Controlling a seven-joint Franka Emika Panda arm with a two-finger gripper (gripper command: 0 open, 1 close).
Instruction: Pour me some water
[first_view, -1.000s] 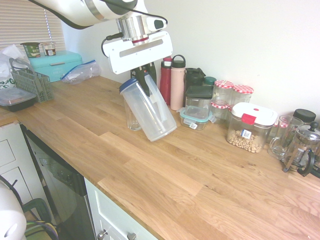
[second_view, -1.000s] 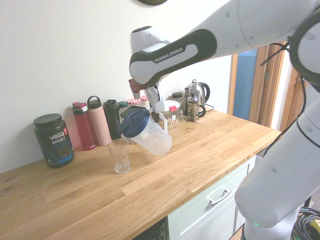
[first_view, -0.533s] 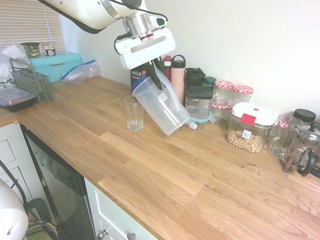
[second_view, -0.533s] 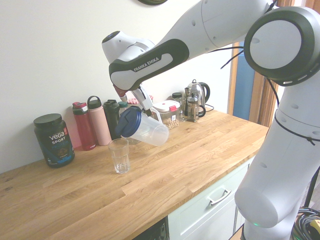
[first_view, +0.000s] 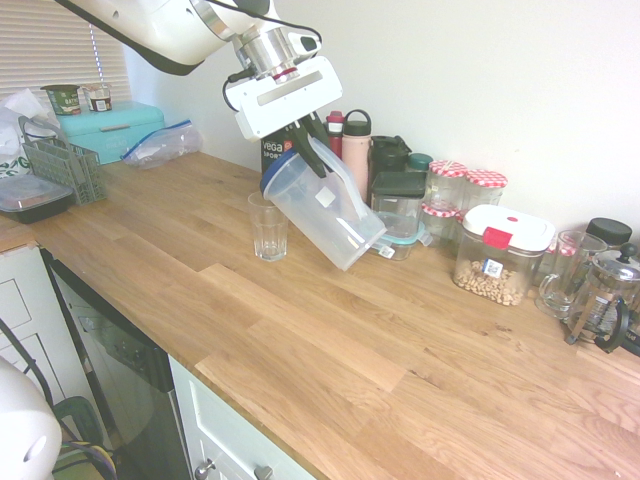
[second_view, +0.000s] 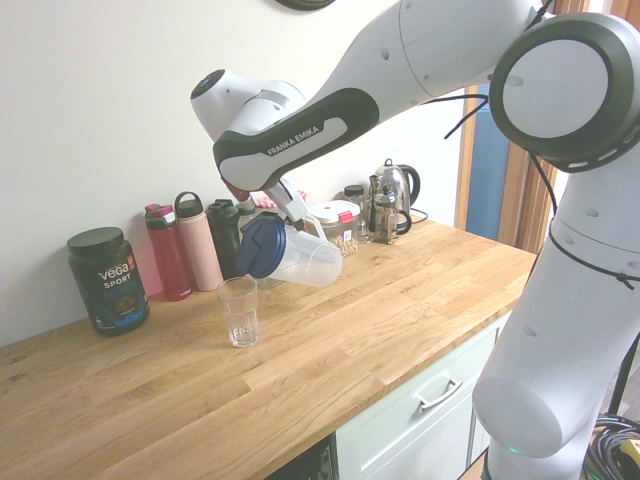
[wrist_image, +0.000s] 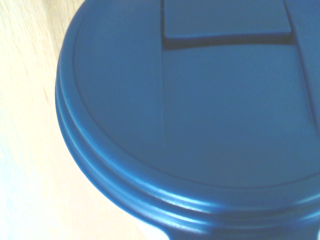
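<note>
While tilted, the pitcher (first_view: 325, 215) hangs below the gripper (first_view: 312, 150).

One pitcher (first_view: 325, 215), one glass tumbler (first_view: 269, 230), two small tubs (first_view: 63, 100), one French press (first_view: 604, 295), one kettle (second_view: 393, 182)

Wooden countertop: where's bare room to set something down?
Bare: wooden countertop in front of the clear ribbed glass and the white-lidded chickpea container. Crowded: wall side, from the pink bottle to the glass French press.
</note>
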